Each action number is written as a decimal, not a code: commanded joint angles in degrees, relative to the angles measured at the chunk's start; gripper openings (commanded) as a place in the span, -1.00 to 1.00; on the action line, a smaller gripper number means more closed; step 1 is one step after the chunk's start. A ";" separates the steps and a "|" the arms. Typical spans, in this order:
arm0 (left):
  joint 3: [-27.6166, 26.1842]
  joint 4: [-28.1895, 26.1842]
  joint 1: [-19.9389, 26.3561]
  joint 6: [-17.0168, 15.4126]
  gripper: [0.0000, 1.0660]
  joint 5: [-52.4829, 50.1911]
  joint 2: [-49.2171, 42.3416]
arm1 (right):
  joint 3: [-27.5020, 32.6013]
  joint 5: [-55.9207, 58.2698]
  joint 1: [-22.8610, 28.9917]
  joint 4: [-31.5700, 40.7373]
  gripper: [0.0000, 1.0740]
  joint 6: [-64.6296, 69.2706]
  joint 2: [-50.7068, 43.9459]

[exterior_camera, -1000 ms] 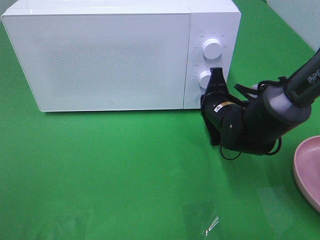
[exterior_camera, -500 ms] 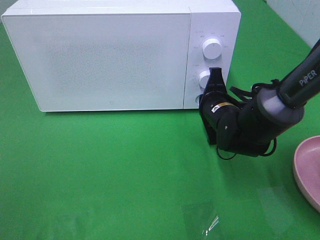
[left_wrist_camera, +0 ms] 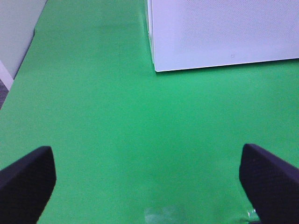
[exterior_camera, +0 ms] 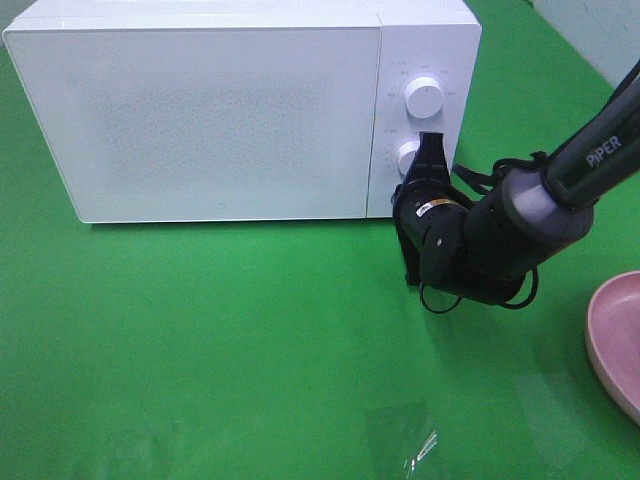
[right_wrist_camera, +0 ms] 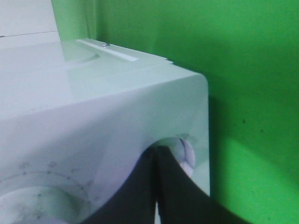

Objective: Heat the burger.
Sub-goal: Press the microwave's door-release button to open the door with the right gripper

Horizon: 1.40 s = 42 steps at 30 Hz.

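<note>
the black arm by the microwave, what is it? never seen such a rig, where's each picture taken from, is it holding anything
That is the right arm of a two-armed robot; each arm ends in a two-fingered gripper. The wide picture is from a camera up high: a white microwave, door shut, on a green table, a pink plate at the right edge. The right gripper, fingers together and holding nothing, points at the control panel beside the lower knob. The other two are wrist cameras: the right looks along the shut fingers at the panel; the left shows the left gripper wide open above the table.
</note>
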 commanded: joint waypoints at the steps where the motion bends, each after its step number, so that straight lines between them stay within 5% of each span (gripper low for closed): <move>1: 0.06 -0.29 -0.29 0.00 0.87 0.23 -0.97 | -4.47 -13.18 -2.41 -1.26 -1.00 -0.80 -0.29; 8: 0.06 -0.29 -0.29 0.00 0.87 0.23 -0.97 | -9.22 -16.79 -2.98 -3.15 -1.00 -1.32 3.09; 42: 0.06 -0.29 -0.29 0.00 0.87 0.23 -0.97 | -4.53 -8.37 -0.11 -3.61 -1.00 -2.06 1.26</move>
